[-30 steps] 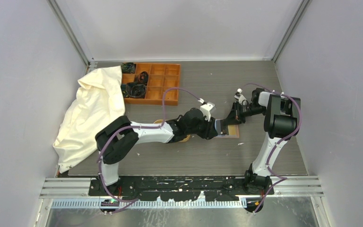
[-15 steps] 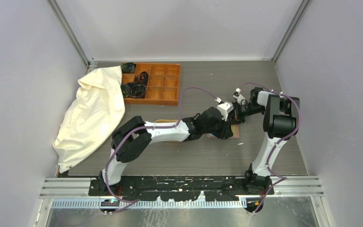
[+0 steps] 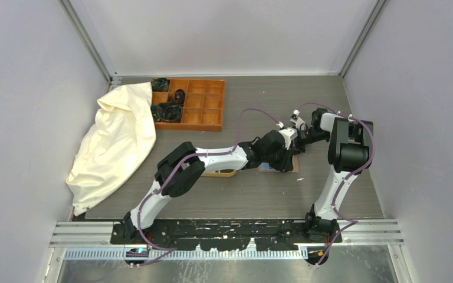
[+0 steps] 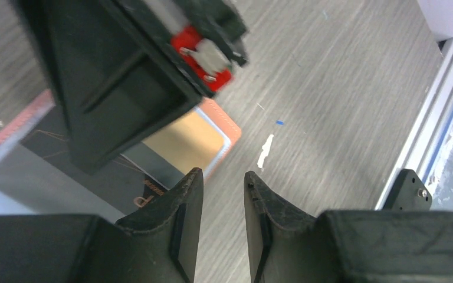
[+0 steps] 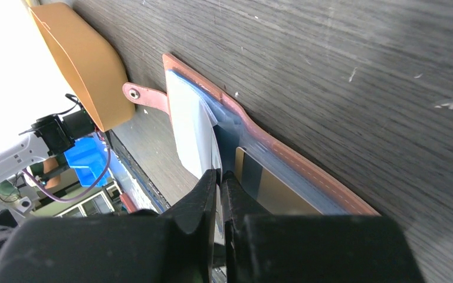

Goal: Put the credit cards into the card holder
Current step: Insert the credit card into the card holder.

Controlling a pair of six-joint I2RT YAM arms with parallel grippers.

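The card holder (image 5: 283,156) lies open on the table, reddish-brown with a tan lining, its snap strap (image 5: 144,94) pointing to the left. My right gripper (image 5: 220,175) is shut on the edge of one of the holder's clear plastic sleeves. A black credit card (image 4: 88,177) lies in the holder (image 4: 221,115) in the left wrist view. My left gripper (image 4: 219,177) hovers just beside the holder's edge, open with nothing between its fingers. From above, both grippers (image 3: 288,158) (image 3: 296,147) meet over the holder (image 3: 271,168).
An oval wooden tray (image 3: 221,173) sits just left of the holder, under my left arm. An orange compartment box (image 3: 191,103) with dark items stands at the back left, and a cream cloth (image 3: 115,141) is heaped beside it.
My left arm has stretched to the right, bringing its gripper from beside the tray over to the holder next to the right gripper. The right gripper has stayed put.
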